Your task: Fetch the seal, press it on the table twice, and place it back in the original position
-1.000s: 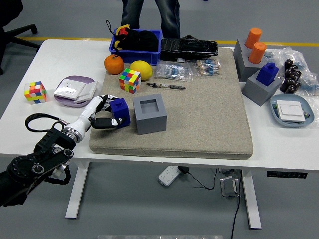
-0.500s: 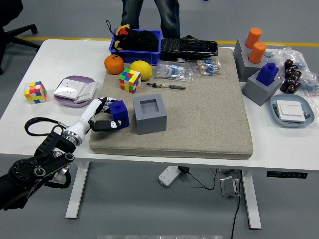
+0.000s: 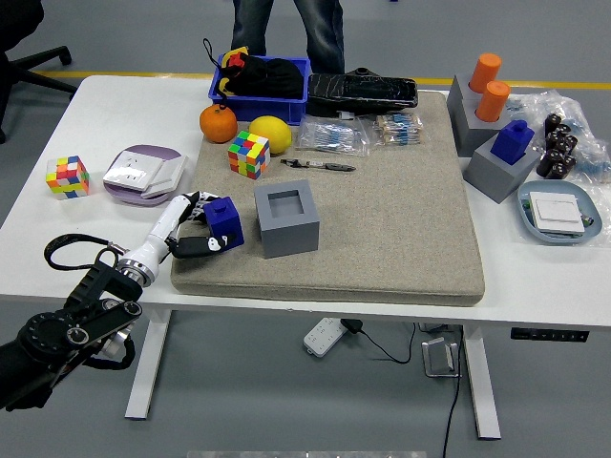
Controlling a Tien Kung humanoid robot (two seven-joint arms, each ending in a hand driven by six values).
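Head view: left hand [image 3: 191, 229] at mat's [image 3: 401, 229] near-left corner, fingers closed around blue seal [image 3: 226, 218], seal down on mat, just left of empty grey holder [image 3: 286, 218]. Beyond, pen [image 3: 320, 165], Rubik's cube [image 3: 248, 154], lemon [image 3: 270, 134], orange [image 3: 218, 122], blue bin [image 3: 260, 81]. Second cube [image 3: 67, 176] and purple-rimmed tray [image 3: 143, 172] off mat at left. Far right, second blue seal [image 3: 516, 137] in own holder, two orange cylinders [image 3: 489, 86]. No legible writing anywhere. Person's legs [image 3: 286, 27] at far side.
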